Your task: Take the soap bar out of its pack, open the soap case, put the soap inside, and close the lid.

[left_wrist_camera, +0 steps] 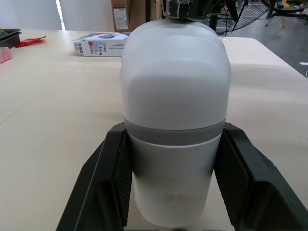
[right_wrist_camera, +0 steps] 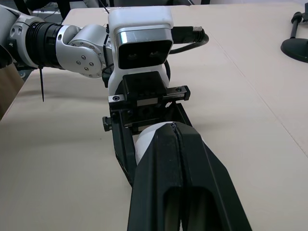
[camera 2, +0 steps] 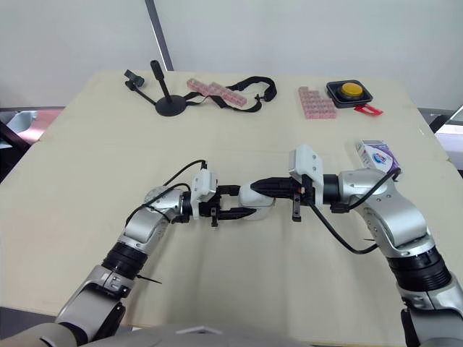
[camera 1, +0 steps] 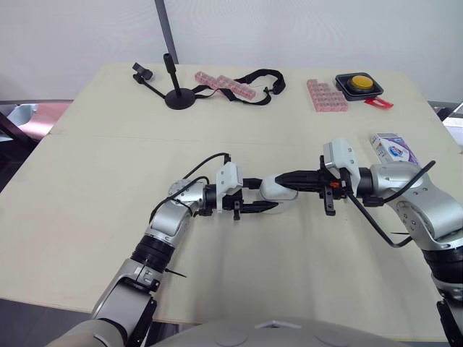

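Note:
Near the middle of the table, my left gripper (camera 1: 266, 194) is shut on the white soap case (camera 1: 278, 188), which has a grey band around it and is held upright. In the left wrist view its black fingers (left_wrist_camera: 103, 183) press both flanks of the case (left_wrist_camera: 173, 110). My right gripper (camera 1: 280, 176) comes in from the right, shut, with its tip against the top of the case. In the right wrist view its fingers (right_wrist_camera: 172, 144) meet in a closed seam over the case (right_wrist_camera: 147, 142). The soap pack (camera 1: 393, 148), a white and purple box, lies by my right arm.
At the far side of the table stand a black stand (camera 1: 179, 97), a black strap (camera 1: 260, 76), two groups of pink blocks (camera 1: 224, 84) (camera 1: 327, 95) and a yellow button in a black box (camera 1: 359, 84). A small red piece (camera 1: 378, 103) lies beside it.

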Controlling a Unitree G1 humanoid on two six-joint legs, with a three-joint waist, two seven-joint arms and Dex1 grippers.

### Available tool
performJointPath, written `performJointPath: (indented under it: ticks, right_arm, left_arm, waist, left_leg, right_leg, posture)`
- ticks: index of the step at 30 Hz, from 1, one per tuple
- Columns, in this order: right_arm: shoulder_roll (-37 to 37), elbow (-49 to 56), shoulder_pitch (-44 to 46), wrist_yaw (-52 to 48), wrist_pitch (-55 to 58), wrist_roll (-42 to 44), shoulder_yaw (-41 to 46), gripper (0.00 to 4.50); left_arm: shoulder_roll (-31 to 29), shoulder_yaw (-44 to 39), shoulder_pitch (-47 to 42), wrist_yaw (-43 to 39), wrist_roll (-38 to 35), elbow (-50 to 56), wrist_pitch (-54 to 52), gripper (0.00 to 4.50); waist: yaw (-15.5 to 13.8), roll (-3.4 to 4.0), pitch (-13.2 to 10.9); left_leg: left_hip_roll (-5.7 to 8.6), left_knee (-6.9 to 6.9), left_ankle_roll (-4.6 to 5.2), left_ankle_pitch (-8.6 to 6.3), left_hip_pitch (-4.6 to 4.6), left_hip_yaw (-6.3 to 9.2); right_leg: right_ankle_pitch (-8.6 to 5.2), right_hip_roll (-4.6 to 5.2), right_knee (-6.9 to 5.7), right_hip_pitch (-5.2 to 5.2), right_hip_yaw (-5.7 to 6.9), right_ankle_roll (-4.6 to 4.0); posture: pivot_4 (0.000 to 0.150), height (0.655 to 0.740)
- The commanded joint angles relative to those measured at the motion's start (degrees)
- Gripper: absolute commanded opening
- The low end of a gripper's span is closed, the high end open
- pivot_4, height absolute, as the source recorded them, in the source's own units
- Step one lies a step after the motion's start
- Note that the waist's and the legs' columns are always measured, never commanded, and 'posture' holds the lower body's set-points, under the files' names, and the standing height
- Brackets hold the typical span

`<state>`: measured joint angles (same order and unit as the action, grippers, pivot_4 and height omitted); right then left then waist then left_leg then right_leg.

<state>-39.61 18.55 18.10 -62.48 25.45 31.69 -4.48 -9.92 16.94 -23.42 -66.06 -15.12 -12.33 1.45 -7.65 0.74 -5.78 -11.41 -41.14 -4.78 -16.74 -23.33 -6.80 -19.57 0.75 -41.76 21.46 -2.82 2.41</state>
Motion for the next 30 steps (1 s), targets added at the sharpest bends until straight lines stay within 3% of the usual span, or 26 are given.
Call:
performJointPath:
  ticks: [1,7,11,12,15,20,30]
  right_arm:
    - [-0.12,-5.04,-1.38,-0.60,-2.15,-0.28,3.20,0.03]
    - [-1.96,-9.31,-5.94,-7.66,-10.15,2.05,10.74,0.03]
    - [-1.82,-12.40,-11.29,-12.23,-18.43,0.85,13.85,1.57]
    - [-1.31,-12.57,-13.18,-13.45,-20.76,0.61,14.19,1.70]
    - [-0.23,-12.43,-16.21,-15.43,-25.23,0.17,13.72,2.90]
    - [1.49,-12.58,-18.69,-17.64,-30.45,-0.38,12.35,4.43]
    - [2.36,-13.30,-18.74,-16.93,-33.17,-1.37,11.23,4.48]
  left_arm:
    - [-0.23,-0.13,0.21,0.21,-1.29,2.85,-1.71,1.86]
    - [-2.10,-1.27,0.71,0.19,-3.73,6.10,-7.74,1.86]
    - [-3.77,-2.17,0.76,0.33,-6.87,8.84,-14.41,1.86]
    - [-4.46,-2.36,0.74,0.21,-8.22,9.96,-17.61,1.86]
    - [-6.05,-2.65,0.75,0.43,-11.34,12.69,-24.75,1.86]
    - [-7.56,-4.27,0.25,3.11,-17.13,16.45,-38.32,1.86]
    - [-7.72,-10.47,-2.86,13.91,-32.02,17.80,-73.86,1.86]
  waist:
    - [-0.04,0.00,0.00]
    - [-0.23,0.02,-0.03]
    - [-0.30,0.02,-0.03]
    - [-0.41,0.01,-0.03]
    - [-0.40,0.01,-0.04]
    - [0.11,0.02,-0.04]
    - [-0.13,0.02,-0.05]
  left_leg:
    - [0.00,0.00,0.00,0.00,0.00,0.00]
    - [0.03,-0.01,0.02,-0.01,-0.13,0.05]
    - [0.02,0.09,0.01,-0.02,-0.28,0.02]
    - [0.01,0.09,0.01,-0.02,-0.22,0.03]
    - [0.00,0.09,0.01,-0.02,-0.19,0.04]
    - [0.00,0.06,0.02,0.00,-0.14,0.02]
    - [0.06,0.06,0.03,0.00,-0.21,0.02]
  right_leg:
    - [0.00,0.01,0.00,0.00,0.00,0.00]
    - [0.00,-0.02,0.06,0.18,-0.01,-0.01]
    - [0.00,-0.29,0.22,0.12,0.04,0.00]
    - [0.00,-0.26,0.21,0.13,0.05,0.00]
    - [0.00,-0.16,0.21,0.23,0.19,0.00]
    - [0.00,0.02,0.19,0.24,0.19,0.00]
    - [0.00,-0.19,0.27,0.23,0.16,0.00]
  posture:
    - [0.150,0.7143]
    - [0.150,0.7143]
    - [0.150,0.7143]
    - [0.150,0.7143]
    - [0.150,0.7143]
    - [0.150,0.7143]
    - [0.150,0.7143]
